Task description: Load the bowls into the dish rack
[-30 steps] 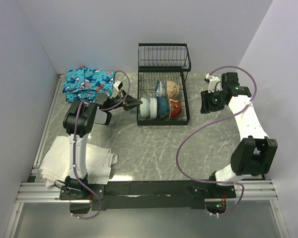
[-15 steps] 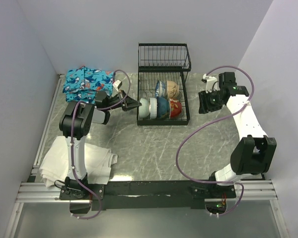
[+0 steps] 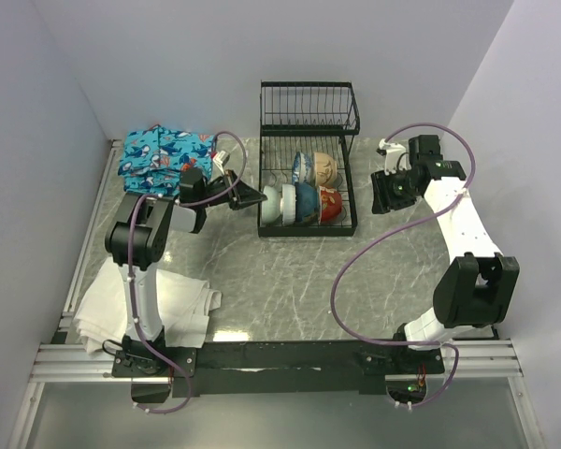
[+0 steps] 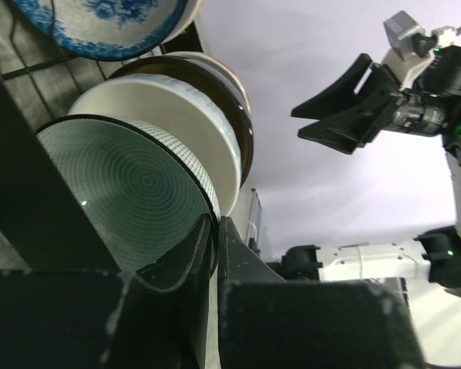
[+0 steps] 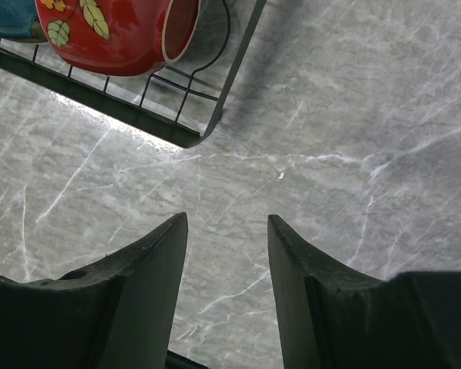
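Observation:
The black wire dish rack (image 3: 348, 223) holds several bowls on edge. At the left end of its front row stands a pale green bowl (image 3: 274, 200), then a cream-white one, a blue one (image 3: 304, 198) and a red one (image 3: 329, 204). My left gripper (image 3: 259, 197) reaches in from the left. In the left wrist view my left gripper (image 4: 215, 224) is shut on the rim of the pale green bowl (image 4: 123, 192), with a cream-white bowl (image 4: 177, 123) just behind it. My right gripper (image 3: 385, 192) hovers to the right of the rack. In its wrist view my right gripper (image 5: 227, 223) is open over bare marble.
A blue-and-white bowl (image 3: 302, 168) and a cream one (image 3: 325, 170) fill the rack's back row. A folded shark-print cloth (image 3: 164, 154) lies at the far left and a white cloth (image 3: 140, 309) at the near left. The rack's corner (image 5: 207, 127) and the red bowl (image 5: 115, 34) lie ahead of my right fingers.
My left arm's elbow has swung leftward while its fingers stay at the green bowl's rim. My right gripper has drifted slightly left and away.

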`<state>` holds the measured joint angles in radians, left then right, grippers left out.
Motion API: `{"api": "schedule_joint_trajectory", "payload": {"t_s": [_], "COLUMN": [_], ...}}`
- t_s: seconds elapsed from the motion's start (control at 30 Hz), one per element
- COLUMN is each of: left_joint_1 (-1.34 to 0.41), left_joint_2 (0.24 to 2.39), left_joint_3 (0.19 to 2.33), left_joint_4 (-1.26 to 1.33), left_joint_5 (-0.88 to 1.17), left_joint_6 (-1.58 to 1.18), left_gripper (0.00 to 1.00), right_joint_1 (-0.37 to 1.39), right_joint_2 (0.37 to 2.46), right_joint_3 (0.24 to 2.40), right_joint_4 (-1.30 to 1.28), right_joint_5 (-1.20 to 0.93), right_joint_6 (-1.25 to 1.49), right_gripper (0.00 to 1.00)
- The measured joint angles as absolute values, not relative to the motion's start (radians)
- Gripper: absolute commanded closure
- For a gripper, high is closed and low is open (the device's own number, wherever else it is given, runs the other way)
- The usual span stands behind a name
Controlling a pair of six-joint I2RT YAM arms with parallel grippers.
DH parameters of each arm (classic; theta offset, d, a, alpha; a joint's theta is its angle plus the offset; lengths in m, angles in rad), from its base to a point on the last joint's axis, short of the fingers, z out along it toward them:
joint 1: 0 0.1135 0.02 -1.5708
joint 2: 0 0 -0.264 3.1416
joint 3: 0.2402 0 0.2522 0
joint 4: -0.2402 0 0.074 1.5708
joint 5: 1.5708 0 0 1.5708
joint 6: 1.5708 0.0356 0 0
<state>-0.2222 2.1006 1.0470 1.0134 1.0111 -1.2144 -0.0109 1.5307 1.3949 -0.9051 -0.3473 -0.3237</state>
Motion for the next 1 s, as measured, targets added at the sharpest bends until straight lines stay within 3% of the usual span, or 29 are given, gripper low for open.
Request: {"api": "schedule_joint_trajectory", "payload": {"t_s": [0.23, 0.4, 1.0], "left_joint_1": [-0.225, -0.236, -0.235], "left_joint_2": [2.082, 2.082, 2.057], "left_joint_3": [1.027, 1.031, 1.039], "left_joint_4": [0.973, 0.953, 0.839], "left_joint_5": [0.978, 0.966, 0.961], "left_joint_6": [-1.162, -1.146, -1.070], "left_gripper": [0.84, 0.66, 0.43], "right_joint_1": [-0.011, 0.006, 0.024], "right_joint_2": [1.547, 1.549, 1.549], "right_joint_3": [1.395, 1.395, 1.395], "right_joint_4": [-0.905, -0.904, -0.903], "right_joint_5": [-0.348, -0.346, -0.344], "right_joint_6": [-0.324, -0.324, -0.324], "right_gripper": [0.46, 0.46, 0.46]}}
